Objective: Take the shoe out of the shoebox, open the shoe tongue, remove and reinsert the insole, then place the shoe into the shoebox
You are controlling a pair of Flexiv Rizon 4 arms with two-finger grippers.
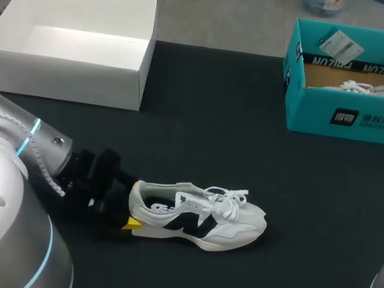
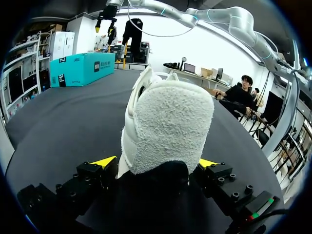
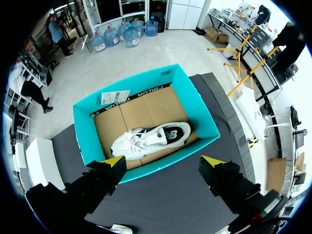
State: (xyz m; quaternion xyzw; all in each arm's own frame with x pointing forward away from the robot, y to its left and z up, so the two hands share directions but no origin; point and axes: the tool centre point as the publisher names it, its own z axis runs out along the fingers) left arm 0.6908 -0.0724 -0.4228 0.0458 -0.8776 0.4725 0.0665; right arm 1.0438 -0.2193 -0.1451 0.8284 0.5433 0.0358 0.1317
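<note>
A white sneaker with a dark side logo lies on its sole on the black table, toe pointing right. My left gripper is at its heel, open, one yellow tip showing beside the sole. In the left wrist view the heel fills the gap between the spread fingers of the left gripper. My right gripper hangs open high above the teal shoebox, nothing between its fingers. A second white shoe lies inside that box.
The teal shoebox stands at the back right of the table. A white, hollow box stands at the back left. Dark tabletop stretches between them and the sneaker.
</note>
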